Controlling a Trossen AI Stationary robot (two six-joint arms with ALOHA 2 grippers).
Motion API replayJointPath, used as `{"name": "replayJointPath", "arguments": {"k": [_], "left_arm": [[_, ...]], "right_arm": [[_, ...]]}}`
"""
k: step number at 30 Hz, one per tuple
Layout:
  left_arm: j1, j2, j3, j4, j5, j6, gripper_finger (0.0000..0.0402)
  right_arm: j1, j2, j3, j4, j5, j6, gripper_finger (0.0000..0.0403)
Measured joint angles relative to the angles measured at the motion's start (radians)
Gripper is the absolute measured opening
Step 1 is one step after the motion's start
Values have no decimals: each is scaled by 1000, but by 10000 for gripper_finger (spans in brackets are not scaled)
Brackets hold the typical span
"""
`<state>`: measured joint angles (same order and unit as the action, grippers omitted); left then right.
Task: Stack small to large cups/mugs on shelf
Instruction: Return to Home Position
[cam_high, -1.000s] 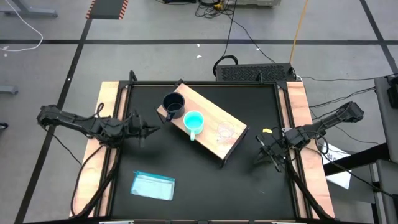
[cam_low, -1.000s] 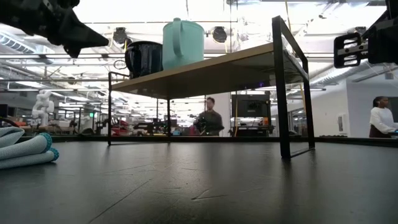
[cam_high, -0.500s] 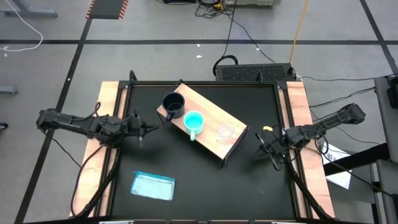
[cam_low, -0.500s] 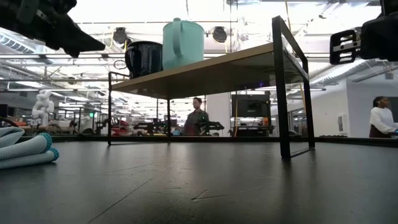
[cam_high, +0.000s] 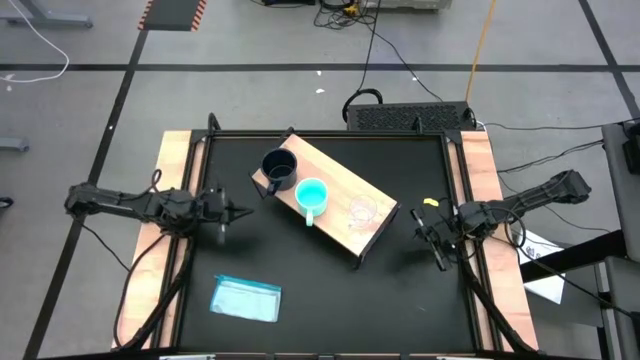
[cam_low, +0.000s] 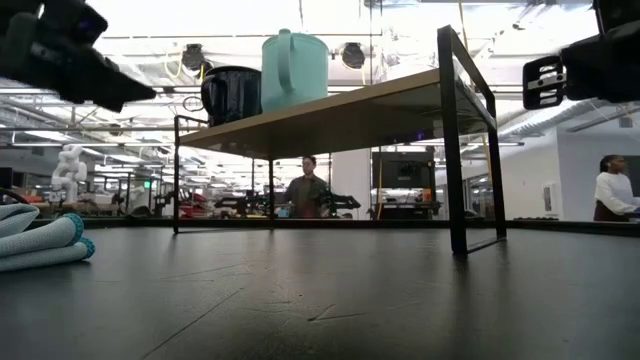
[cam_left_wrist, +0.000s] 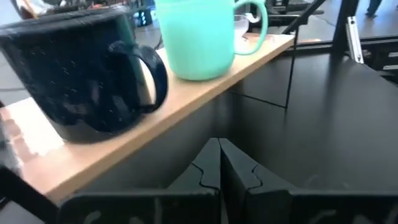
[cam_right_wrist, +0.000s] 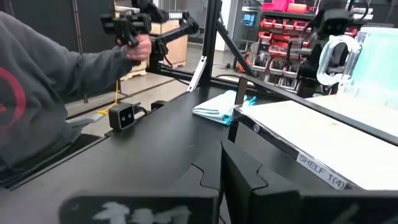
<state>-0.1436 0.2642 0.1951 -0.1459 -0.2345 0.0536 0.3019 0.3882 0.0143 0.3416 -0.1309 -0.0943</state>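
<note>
The light-wood shelf (cam_high: 340, 205) stands slantwise on its dark legs at the table's middle. On its top stand the dark navy mug (cam_high: 279, 168), the turquoise mug (cam_high: 311, 195) and the clear cup (cam_high: 361, 210), side by side. My left gripper (cam_high: 245, 212) is shut and empty, in the air left of the shelf's dark-mug end, pointing at it; the left wrist view shows the dark mug (cam_left_wrist: 81, 81) and turquoise mug (cam_left_wrist: 199, 37) close ahead. My right gripper (cam_high: 425, 228) is shut and empty, right of the shelf's clear-cup end (cam_right_wrist: 323, 137).
A folded light-blue cloth (cam_high: 246, 299) lies at the table's near left. Wooden side boards (cam_high: 175, 170) and a dark frame edge the black tabletop. People show in the room behind (cam_low: 305, 190); a person's sleeve (cam_right_wrist: 37, 93) fills part of the right wrist view.
My left gripper has drawn back a little from the shelf toward the table's left edge, still shut. The mugs and the cup have stayed where they were on the shelf.
</note>
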Motion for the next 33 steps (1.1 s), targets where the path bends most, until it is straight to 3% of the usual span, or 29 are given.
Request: {"name": "replayJointPath", "arguments": {"k": [8,17,29,33], "left_arm": [[1,-118,-138,50,100,14,0],[35,-114,-134,15,214,45,0],[79,-67,-134,12,252,42,0],[79,-66,-134,12,260,41,0]], "right_arm": [[0,0,0,29,-1,8,0],[-93,0,0,36,-1,41,0],[-206,1,0,47,-6,72,0],[-208,3,0,44,-64,81,0]]}}
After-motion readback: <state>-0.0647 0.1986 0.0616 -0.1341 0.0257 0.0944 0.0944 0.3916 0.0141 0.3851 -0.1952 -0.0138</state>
